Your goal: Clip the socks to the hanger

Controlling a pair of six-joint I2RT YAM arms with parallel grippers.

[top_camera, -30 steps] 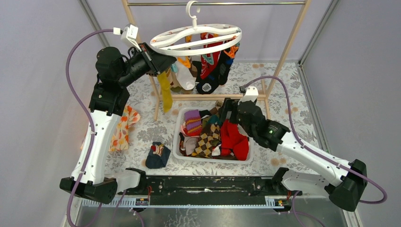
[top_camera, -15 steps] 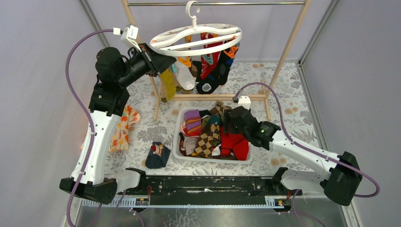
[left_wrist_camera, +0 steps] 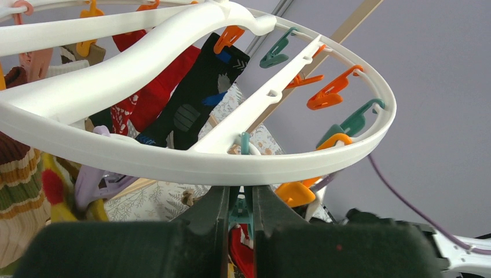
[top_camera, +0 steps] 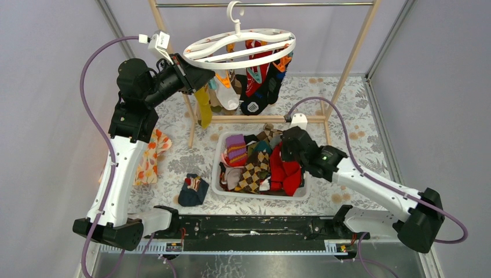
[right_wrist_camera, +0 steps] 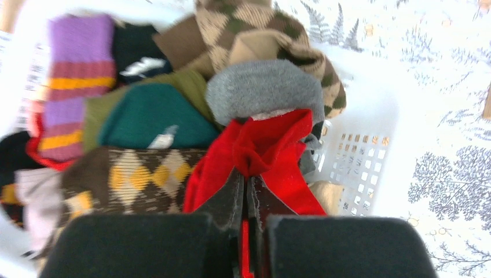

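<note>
The white oval hanger [top_camera: 240, 46] hangs by its hook from the metal rod. Several socks are clipped under it, among them a yellow one [top_camera: 202, 107] and red and black ones [top_camera: 257, 81]. My left gripper [top_camera: 194, 72] reaches up to the ring's left side and is shut on a teal clip [left_wrist_camera: 241, 213] just below the ring [left_wrist_camera: 173, 165]. My right gripper [top_camera: 282, 157] is down in the white basket [top_camera: 255, 196], shut on a fold of a red sock [right_wrist_camera: 266, 145]. Purple striped, teal, grey and argyle socks [right_wrist_camera: 139, 174] lie around it.
A dark sock [top_camera: 193, 190] lies on the patterned cloth left of the basket. An orange-flowered cloth [top_camera: 149, 159] sits by the left arm. The wooden rack posts [top_camera: 347, 63] and its low crossbar [top_camera: 255, 119] stand just behind the basket.
</note>
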